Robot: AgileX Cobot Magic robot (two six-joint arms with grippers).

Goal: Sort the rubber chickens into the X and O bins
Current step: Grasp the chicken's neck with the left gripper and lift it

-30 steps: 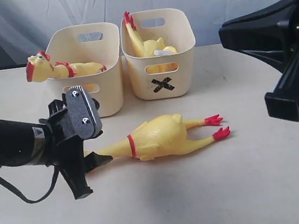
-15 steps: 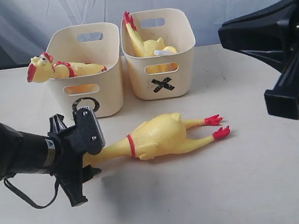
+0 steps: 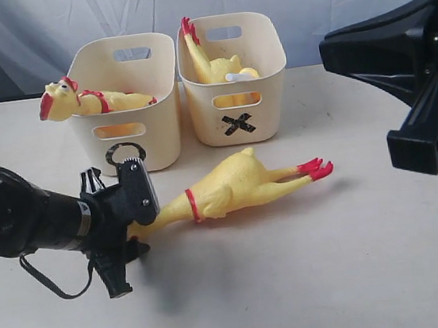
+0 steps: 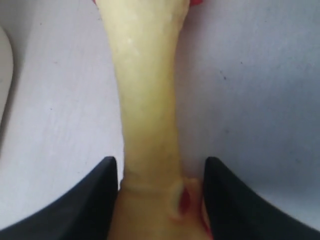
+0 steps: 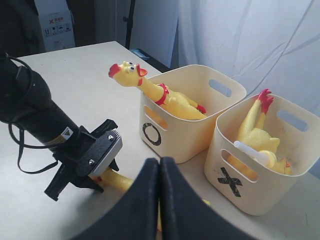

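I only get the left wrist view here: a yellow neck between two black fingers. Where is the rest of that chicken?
Observer: The chicken lies on the table in front of the X bin, with the left gripper closing on its neck.
Operator: Anything in the O bin?
Observer: The O bin holds a second chicken, its head hanging over the rim.
Operator: And the other arm?
Observer: The right gripper is shut with nothing in it.

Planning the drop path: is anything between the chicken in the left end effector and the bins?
Nothing visible does: bare table lies between the chicken, its neck in the left end effector, and the O bin and X bin. Inside, the O-bin chicken and X-bin chicken take up room.
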